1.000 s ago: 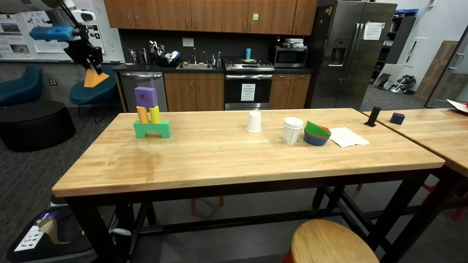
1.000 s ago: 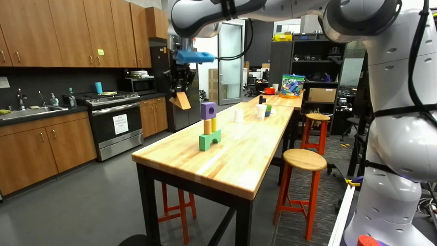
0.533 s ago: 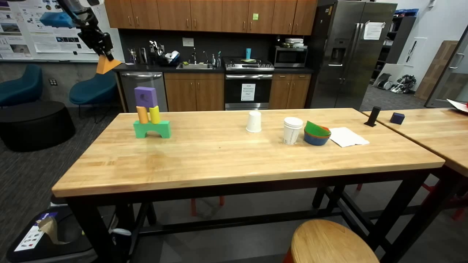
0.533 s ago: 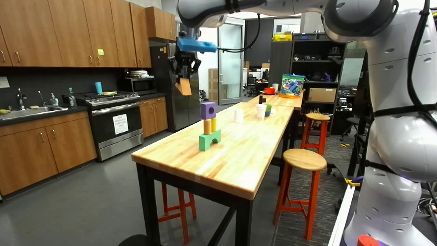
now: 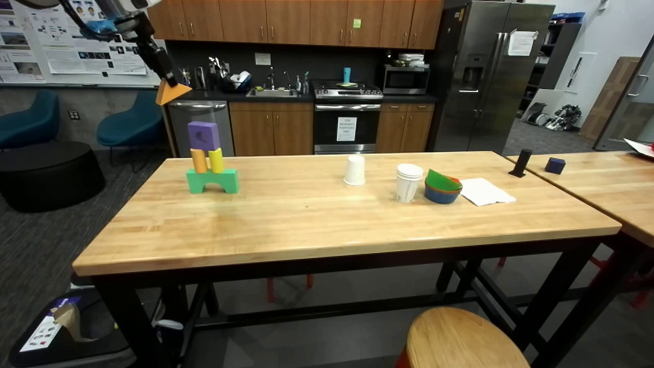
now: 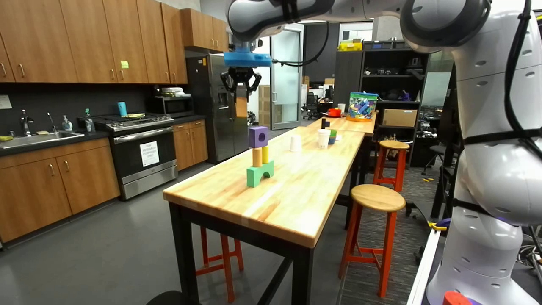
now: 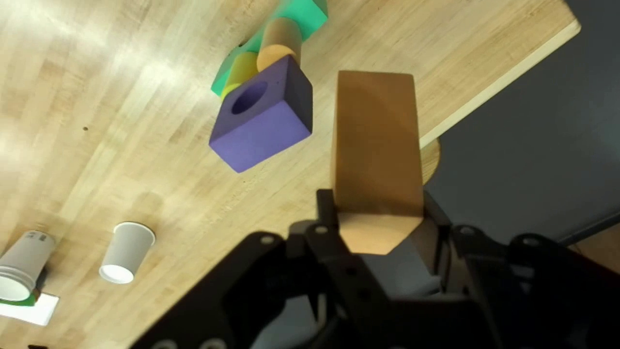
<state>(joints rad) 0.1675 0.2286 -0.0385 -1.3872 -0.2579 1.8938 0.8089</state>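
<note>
Gripper [image 7: 379,206] and wedge [image 6: 241,108] had swung together toward the purple block [image 7: 264,131] over the last second, rising a little and turning; the blocks on the table [image 5: 306,220] had not shifted. The fingers [image 7: 325,206] pinched the wedge from both sides, parted only by its thickness, and held nothing else. It hung in the air, off to one side of the purple block and showing higher than it in both exterior views. That block sat on an orange post [image 7: 281,36] and a yellow post [image 7: 241,70], which stood side by side on a green arch [image 7: 309,17]. Well apart from them, a white cup [image 7: 127,252] stood upside down.

Good carrying seemed to call for a firm, even pinch and slow travel, with the wedge's lowest edge kept clear of the purple block: two slim posts would likely topple at a light knock.

How wide a gap lay between wedge and block was hard to gauge from any view. Low in the wrist view the fingers were dark and soft-edged, so their exact contact could not be read. An exterior view cut off the upper arm [image 5: 115,7], and the wedge's slopes scarcely showed against the fridge [image 6: 218,127].
</note>
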